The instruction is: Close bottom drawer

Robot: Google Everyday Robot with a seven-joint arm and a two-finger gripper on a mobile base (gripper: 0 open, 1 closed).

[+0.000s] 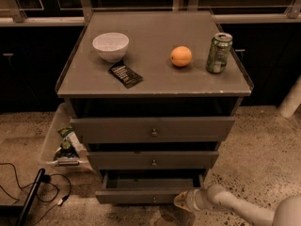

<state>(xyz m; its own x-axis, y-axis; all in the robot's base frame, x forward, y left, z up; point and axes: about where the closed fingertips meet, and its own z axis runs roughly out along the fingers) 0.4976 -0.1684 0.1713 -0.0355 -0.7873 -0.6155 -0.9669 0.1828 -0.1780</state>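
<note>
The bottom drawer (127,197) is the lowest of three in the grey cabinet (155,86), a slim grey front panel with a small round knob (154,200). It stands partly pulled out, and a dark strip of its plain box shows behind the panel, under the middle drawer (188,160). Its front juts forward of the two drawers above it. Speckled floor (256,140) lies open to the right of the cabinet; to the left a clear bin (49,147) sits close beside it, with a black cable (14,171) on the ground nearby. The gripper (183,201) is low at the panel's right end, up against its front face to the right of the knob, with the pale arm (235,208) reaching in from the lower right. Whether it is clenched or released cannot be told
</note>
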